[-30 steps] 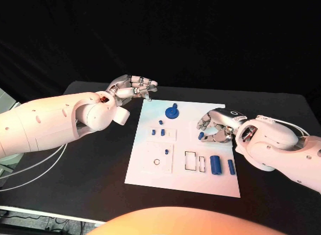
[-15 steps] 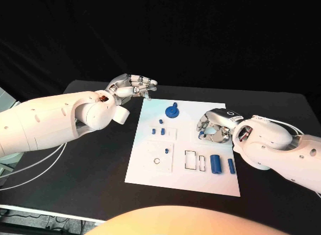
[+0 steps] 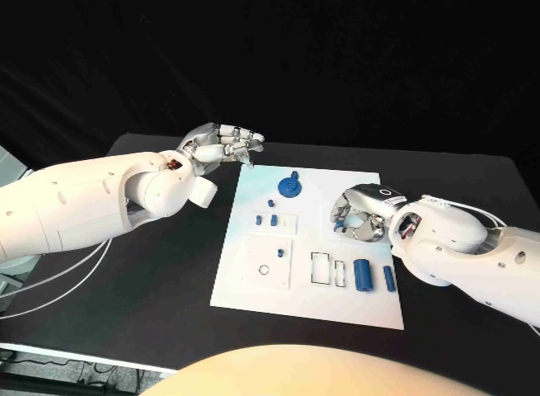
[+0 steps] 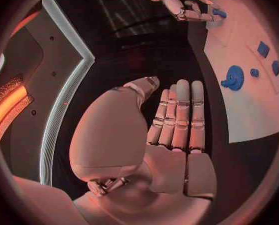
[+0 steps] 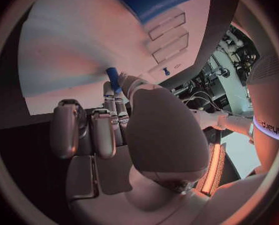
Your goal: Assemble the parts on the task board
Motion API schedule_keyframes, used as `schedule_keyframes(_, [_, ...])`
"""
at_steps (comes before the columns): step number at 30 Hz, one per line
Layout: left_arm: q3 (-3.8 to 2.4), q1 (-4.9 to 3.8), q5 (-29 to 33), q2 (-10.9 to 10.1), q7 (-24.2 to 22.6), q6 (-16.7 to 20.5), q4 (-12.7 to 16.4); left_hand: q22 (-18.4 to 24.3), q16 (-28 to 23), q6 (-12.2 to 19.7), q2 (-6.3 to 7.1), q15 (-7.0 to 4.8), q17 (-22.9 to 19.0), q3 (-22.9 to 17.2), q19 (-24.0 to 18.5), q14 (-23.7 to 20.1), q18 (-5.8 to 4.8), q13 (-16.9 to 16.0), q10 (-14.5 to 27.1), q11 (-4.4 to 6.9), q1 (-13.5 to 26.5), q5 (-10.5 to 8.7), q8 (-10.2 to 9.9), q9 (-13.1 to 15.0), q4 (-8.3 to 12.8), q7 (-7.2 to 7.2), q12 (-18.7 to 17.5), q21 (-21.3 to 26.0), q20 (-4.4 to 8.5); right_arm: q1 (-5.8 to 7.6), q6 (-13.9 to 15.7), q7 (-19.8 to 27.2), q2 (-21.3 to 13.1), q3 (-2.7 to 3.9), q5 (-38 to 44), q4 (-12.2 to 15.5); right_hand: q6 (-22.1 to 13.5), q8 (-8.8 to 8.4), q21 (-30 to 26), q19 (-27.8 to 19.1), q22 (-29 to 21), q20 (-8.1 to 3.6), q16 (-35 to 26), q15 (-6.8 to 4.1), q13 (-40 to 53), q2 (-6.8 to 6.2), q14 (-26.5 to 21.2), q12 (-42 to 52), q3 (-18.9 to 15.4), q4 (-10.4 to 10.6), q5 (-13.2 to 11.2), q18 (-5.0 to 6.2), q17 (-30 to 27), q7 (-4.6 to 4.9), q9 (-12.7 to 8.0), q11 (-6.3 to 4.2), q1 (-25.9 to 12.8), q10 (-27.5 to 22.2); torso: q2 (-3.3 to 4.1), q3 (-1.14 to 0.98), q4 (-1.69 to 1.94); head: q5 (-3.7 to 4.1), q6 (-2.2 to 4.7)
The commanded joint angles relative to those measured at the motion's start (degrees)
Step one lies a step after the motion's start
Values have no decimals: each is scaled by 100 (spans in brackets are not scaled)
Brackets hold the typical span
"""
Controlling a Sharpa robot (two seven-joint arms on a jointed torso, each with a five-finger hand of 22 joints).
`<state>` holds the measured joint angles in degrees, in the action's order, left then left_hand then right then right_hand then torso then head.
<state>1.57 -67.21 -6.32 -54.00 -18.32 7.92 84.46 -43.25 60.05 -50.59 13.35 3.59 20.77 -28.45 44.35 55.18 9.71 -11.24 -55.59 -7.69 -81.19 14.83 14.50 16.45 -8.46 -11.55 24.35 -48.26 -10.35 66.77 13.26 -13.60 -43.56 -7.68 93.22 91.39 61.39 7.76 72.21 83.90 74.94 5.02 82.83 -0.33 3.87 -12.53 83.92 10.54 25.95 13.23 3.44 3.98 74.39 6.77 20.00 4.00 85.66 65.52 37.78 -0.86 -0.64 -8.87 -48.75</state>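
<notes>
While my right hand is working over the right-middle of the task board, I'm pinching a small blue peg at my fingertips, its free end pointing at the white surface, so by my read I'm mid-pick or mid-carry with this part and it isn't seated yet. My left hand is hovering off the board's far-left corner, fingers loosely curled and holding nothing. Beyond my right fingertips the blue gear is sitting on the board, looking already placed, though I can't confirm it's fully down. Just off my fingers toward the left arm, two short pegs are standing in or beside their square. On the near side of my right hand, a large cylinder and a slimmer one are lying loose beside the empty rectangular slots, and the ring outline looks unfilled. I'm judging this under half done.
</notes>
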Motion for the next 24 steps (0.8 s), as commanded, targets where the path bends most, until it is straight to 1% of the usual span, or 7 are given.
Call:
schedule_keyframes(1, [-4,-3,32,1,-3,-87,18,9,-35,49,-44,42,-5,21,35,-5,66,9,41,-6,12,11,2,-6,-28,7,22,38,13,-22,-206,-47,11,-16,164,-14,45,24,11,192,853,-34,0,-3,2,-63,306,-38,60,-11,1,-76,3,12,10,9,-16,41,-2,2,0,7,-7])
schedule_keyframes(6, [-3,-3,32,-1,3,-84,16,13,-36,51,-54,44,-5,23,37,-4,66,9,45,-8,24,13,4,-8,-43,7,25,45,11,-26,-225,-60,20,-22,199,-15,59,35,16,193,858,-32,1,1,8,-70,306,-54,119,-44,2,-77,5,12,19,9,-24,75,-1,2,-1,12,-10])
schedule_keyframes(11, [-3,-3,32,0,5,-80,16,15,-36,52,-59,45,-5,24,38,-4,66,10,47,-8,30,13,4,-8,-50,6,26,47,10,-29,-165,-64,27,-25,222,-9,102,70,90,211,893,-45,5,-22,31,-43,307,-66,308,-166,0,-89,10,7,49,-24,-22,238,-3,3,3,16,-9])
schedule_keyframes(15, [-3,-3,33,1,7,-75,15,17,-36,53,-67,46,-4,25,39,-3,66,10,50,-9,37,14,6,-9,-61,6,29,52,9,-34,20,-51,22,-26,235,6,185,133,223,245,951,-90,5,-80,81,68,307,-38,544,-353,1,-111,10,-10,99,-90,17,502,-2,3,2,19,-9])
schedule_keyframes(19, [-3,-3,37,4,7,-73,13,20,-36,53,-75,46,-4,24,41,-2,66,10,52,-8,42,15,7,-9,-69,6,31,56,8,-38,353,-16,0,-26,240,43,239,183,544,322,1076,-133,9,-121,147,110,310,-18,703,-540,-2,-169,18,-22,150,-140,-2,724,-2,4,5,23,-8])
schedule_keyframes(21, [-3,-3,40,6,7,-72,11,20,-36,53,-75,46,-4,24,41,-2,66,10,52,-8,42,15,7,-9,-69,6,31,56,8,-39,466,-2,-21,-25,239,74,262,205,608,337,1103,-145,6,-128,171,118,310,-34,757,-618,-2,-181,14,-21,173,-147,-32,770,-3,3,6,22,-7])
schedule_keyframes(24, [-3,-3,45,11,9,-70,5,20,-36,53,-75,46,-4,24,41,-2,66,10,52,-8,42,15,7,-9,-69,6,31,56,8,-35,616,13,-64,-16,212,141,285,225,633,343,1116,-150,5,-134,190,123,310,-44,788,-667,-3,-186,13,-23,193,-153,-63,807,-6,6,2,24,3])
